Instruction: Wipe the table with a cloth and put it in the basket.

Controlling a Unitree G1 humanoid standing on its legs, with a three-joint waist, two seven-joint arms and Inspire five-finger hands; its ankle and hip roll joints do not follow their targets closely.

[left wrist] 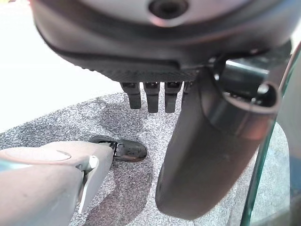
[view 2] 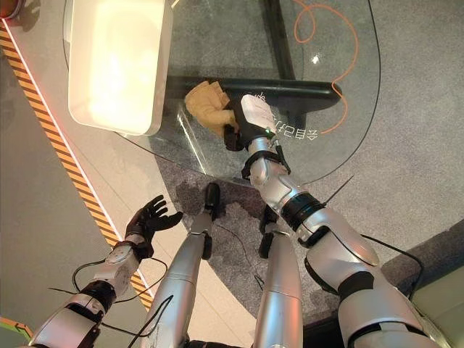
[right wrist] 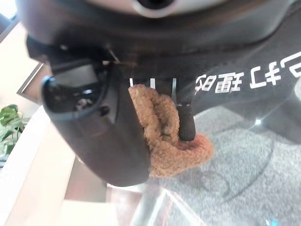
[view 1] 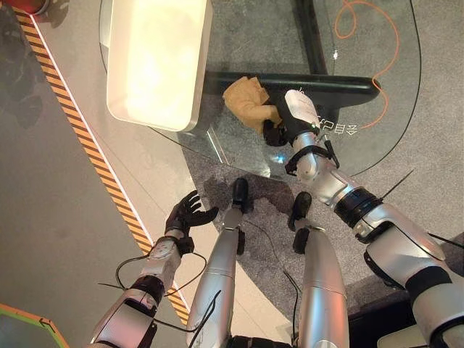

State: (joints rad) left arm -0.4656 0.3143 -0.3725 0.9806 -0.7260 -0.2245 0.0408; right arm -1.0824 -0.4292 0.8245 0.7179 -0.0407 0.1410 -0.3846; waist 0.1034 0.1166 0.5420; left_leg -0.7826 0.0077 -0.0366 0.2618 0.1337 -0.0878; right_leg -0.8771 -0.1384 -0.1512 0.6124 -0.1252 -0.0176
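A tan fuzzy cloth [view 1: 246, 100] lies bunched on the glass table [view 1: 377, 138], near its front edge. My right hand [view 1: 284, 123] has its fingers and thumb curled round the cloth's near side; the right wrist view shows the cloth [right wrist: 162, 134] pinched between thumb and fingers. A white oblong basket [view 1: 156, 61] stands on the table to the left of the cloth. My left hand [view 1: 187, 214] hangs at the left, short of the table's edge, over the floor, fingers spread and holding nothing; its straight fingers [left wrist: 150, 96] show in the left wrist view.
A black bar [view 1: 319, 83] runs beneath the glass behind the cloth. An orange line [view 1: 377, 43] loops across the table top. A yellow-and-black striped line [view 1: 94, 145] crosses the floor at the left.
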